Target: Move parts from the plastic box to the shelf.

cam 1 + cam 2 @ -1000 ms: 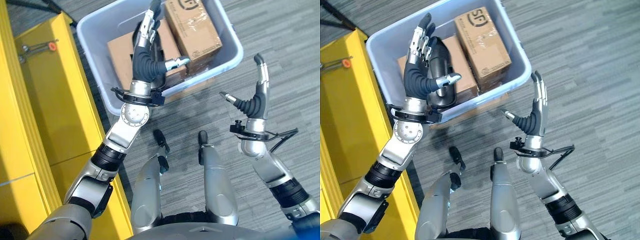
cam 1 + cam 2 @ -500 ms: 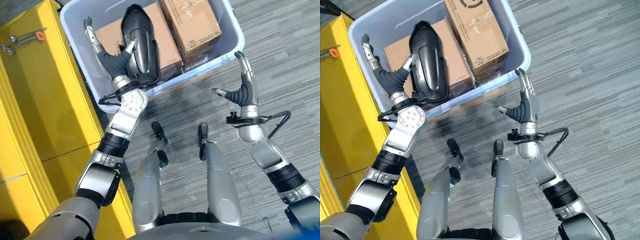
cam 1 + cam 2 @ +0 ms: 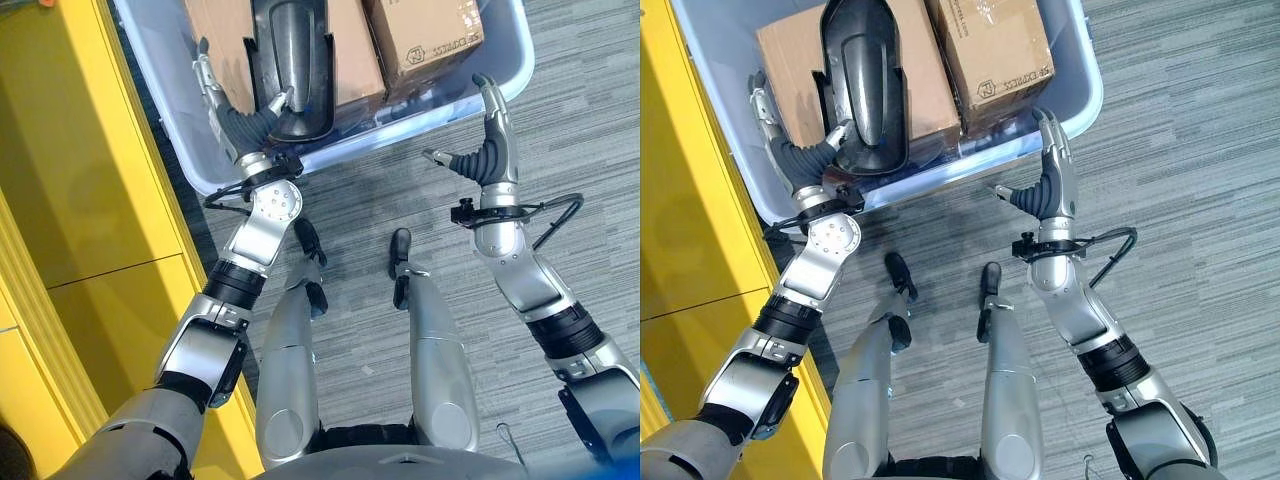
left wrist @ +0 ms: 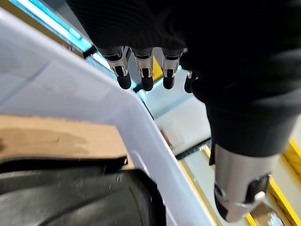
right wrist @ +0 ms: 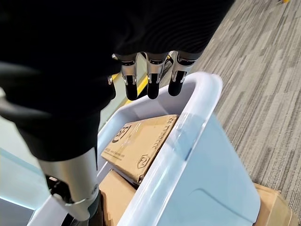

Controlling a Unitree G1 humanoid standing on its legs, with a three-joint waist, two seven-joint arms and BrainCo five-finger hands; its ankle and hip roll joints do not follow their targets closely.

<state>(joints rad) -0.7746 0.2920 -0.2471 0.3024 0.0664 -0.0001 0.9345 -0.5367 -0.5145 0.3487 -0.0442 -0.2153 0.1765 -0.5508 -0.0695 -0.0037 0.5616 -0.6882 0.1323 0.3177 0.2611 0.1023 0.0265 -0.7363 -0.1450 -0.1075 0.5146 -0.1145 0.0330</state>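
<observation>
The plastic box (image 3: 1085,95) sits on a cardboard carton beside the yellow shelf (image 3: 90,200), holding cardboard cartons (image 3: 990,45) and a black moulded part (image 3: 865,80). Left hand (image 3: 790,150) is inside, fingers straight, ungripped — the part could slide off. Right hand (image 3: 1050,180), spread at the rim, may snag it.

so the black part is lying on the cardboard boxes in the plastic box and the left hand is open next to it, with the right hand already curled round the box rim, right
Not quite. The right hand is not curled round the rim: its fingers are straight, held open at the plastic box's near edge, as the right eye view shows. The rest holds: the black part lies on the cardboard boxes, with the left hand open beside it.
</observation>
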